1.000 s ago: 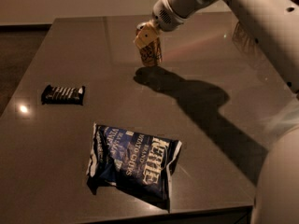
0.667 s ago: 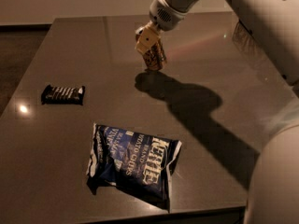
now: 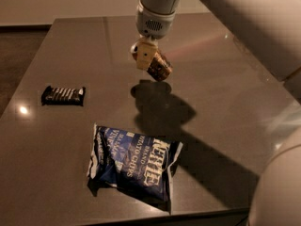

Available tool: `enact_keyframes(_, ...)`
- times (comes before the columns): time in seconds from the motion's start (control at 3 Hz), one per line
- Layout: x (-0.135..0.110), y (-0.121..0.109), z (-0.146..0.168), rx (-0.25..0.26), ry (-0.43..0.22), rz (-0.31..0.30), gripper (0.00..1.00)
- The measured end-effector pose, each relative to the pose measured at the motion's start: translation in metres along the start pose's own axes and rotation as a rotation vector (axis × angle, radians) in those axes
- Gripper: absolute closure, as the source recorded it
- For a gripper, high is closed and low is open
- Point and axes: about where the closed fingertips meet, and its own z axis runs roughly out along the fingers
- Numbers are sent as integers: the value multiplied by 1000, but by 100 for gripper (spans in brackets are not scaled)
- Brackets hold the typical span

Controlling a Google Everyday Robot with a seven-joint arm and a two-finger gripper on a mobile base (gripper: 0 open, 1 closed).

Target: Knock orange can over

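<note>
The orange can (image 3: 160,68) is near the middle of the dark table (image 3: 225,102), leaning far over with its top up-left and its base down-right. Its dark shadow lies on the table just below it. My gripper (image 3: 143,55) hangs from the white arm straight above and is against the can's upper left end. Part of the can's top is hidden behind the gripper. I cannot tell whether the can's base touches the table.
A blue chip bag (image 3: 134,164) lies flat near the front edge. A dark wrapped snack bar (image 3: 63,95) lies at the left. My white arm and body fill the right side and top right.
The gripper has come nearer and lower over the table. The can with it now leans much further over than before.
</note>
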Motion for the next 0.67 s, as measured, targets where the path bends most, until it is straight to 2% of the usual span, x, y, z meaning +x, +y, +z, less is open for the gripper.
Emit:
enact_keyframes(0.33, 0, 21, 9, -4, 115, -134, 74)
enact_keyframes(0.67, 0, 32, 17, -1, 173, -198, 51)
